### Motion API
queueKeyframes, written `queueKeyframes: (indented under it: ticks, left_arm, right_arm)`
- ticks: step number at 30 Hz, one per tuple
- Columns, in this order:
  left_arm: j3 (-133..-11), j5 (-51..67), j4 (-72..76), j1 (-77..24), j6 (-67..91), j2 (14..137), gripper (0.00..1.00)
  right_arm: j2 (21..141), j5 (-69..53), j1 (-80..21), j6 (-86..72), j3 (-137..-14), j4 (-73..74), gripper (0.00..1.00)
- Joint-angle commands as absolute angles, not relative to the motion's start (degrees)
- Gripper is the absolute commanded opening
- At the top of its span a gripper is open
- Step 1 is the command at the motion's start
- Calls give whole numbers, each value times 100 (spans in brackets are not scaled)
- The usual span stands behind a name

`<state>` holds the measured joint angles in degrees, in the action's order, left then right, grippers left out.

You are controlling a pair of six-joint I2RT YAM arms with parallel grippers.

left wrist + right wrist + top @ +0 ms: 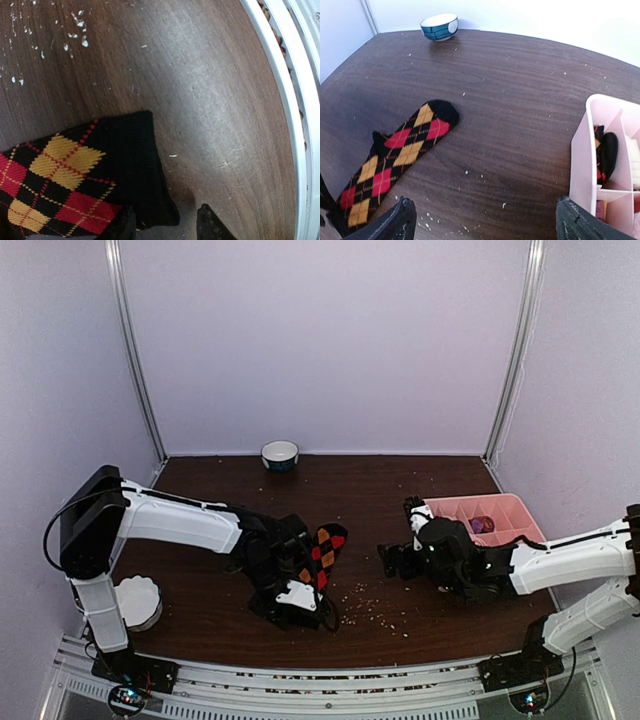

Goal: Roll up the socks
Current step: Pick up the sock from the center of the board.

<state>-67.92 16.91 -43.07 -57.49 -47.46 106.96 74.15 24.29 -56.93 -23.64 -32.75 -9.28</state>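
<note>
Dark table (400,500) — argyle sock (325,552) lies diagonal, toe far-right.

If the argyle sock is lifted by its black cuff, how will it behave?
Likely floppy: the argyle sock lies flat and limp, so it should drape from the held end. Thin knit, so probably light. Pushed on the wooden table, it may bunch rather than slide.

Black argyle sock (400,150) with red, orange and yellow diamonds, unrolled, lying flat and diagonal on the dark table (520,100), toe farthest away
</note>
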Motion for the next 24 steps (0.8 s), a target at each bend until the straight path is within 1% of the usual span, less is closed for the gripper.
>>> queueKeyframes:
  ticks: [1,4,6,8,10,12,13,19,24]
  left_arm:
    - [-6867,1586,-4247,-5783,-4766,10832,41]
    - [-6881,1401,-4210,-5783,-4643,10917,37]
    - [-6873,1307,-4160,-5783,-4557,10942,31]
    - [-6873,1259,-4124,-5777,-4476,10951,22]
    - [-6877,1312,-4164,-5747,-4413,10956,10]
    - [-6944,1517,-4280,-5655,-4356,10979,2]
    - [-7019,1704,-4404,-5573,-4320,11012,0]
    - [-7787,3122,-5450,-4927,-4299,11358,0]
    - [-8309,3907,-6252,-4612,-4558,11787,0]
  right_arm:
    - [7145,1942,-5736,-1965,-2786,-1822,98]
    - [7017,1476,-5766,-1529,-2533,-2204,100]
    - [6950,1209,-5845,-1136,-2384,-2379,100]
    - [6910,1026,-5982,-744,-2253,-2525,99]
    - [6920,916,-6199,-419,-2143,-2663,97]
    - [7018,941,-6431,-179,-2077,-2752,94]
    - [7100,967,-6546,-89,-2079,-2741,93]
    - [7817,1282,-7313,338,-2290,-2671,83]
    - [8606,1527,-7912,853,-2764,-2687,77]
